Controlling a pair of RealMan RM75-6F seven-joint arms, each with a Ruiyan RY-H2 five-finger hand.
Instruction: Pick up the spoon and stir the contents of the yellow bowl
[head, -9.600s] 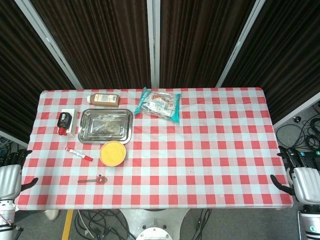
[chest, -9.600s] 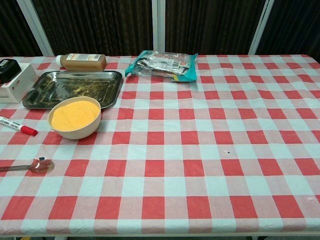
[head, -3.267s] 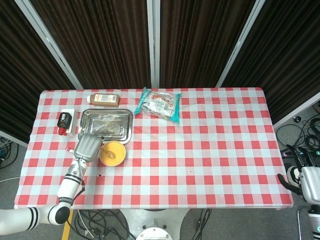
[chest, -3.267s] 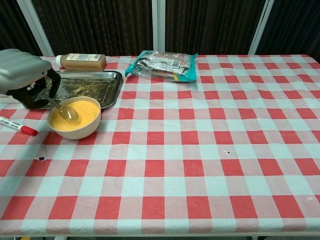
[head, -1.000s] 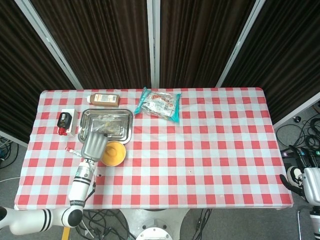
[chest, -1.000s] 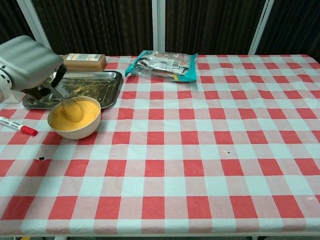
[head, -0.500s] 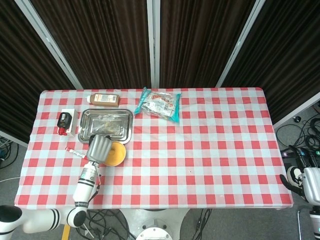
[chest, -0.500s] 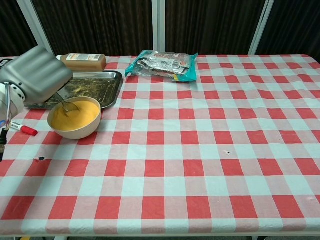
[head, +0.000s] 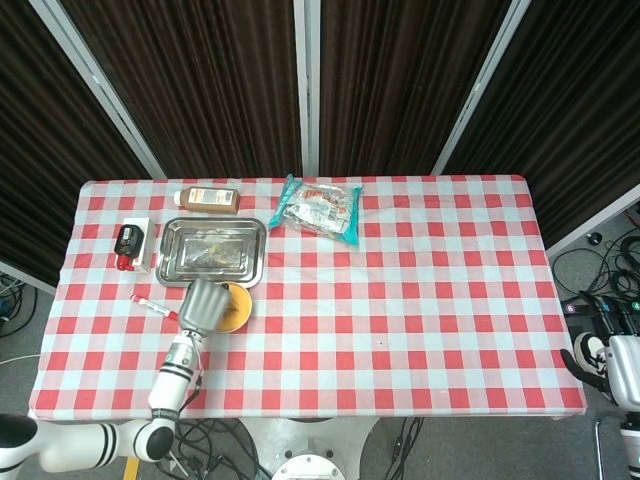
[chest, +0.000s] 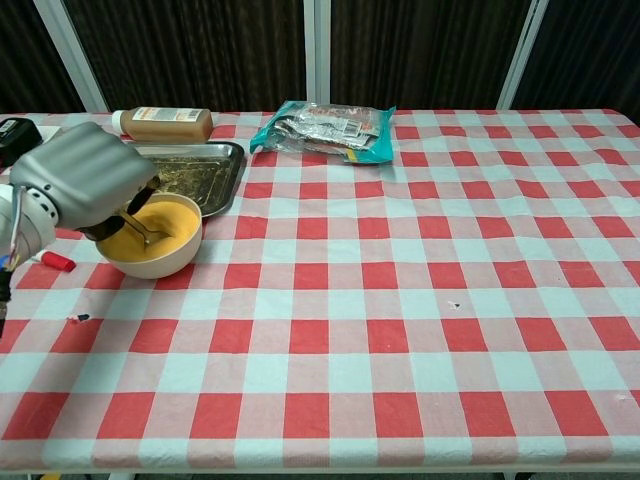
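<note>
Left hand (chest: 85, 175) at the left edge of the chest view, over the near-left rim of the bowl (chest: 165, 258), gripping the spoon (chest: 143, 231). Spoon handle slanting down and right out from under the hand, its tip dipped in the yellow contents near the bowl's middle. In the head view, same hand (head: 203, 305) covering the left part of the bowl (head: 238, 308), lower left of the frame; spoon not visible there.

Right hand (head: 608, 358) at the lower right edge of the head view, off the table's corner, well apart from everything; open or closed cannot be told.

Tray (chest: 208, 152) just behind the bowl, bottle (chest: 160, 123) lying on its side behind the tray. Marker (chest: 57, 262) left of the bowl, mostly hidden by the arm. Snack bag (chest: 330, 128) at upper centre of the checked table (chest: 420, 300). White box (head: 136, 246) left of the tray (head: 212, 250) in the head view.
</note>
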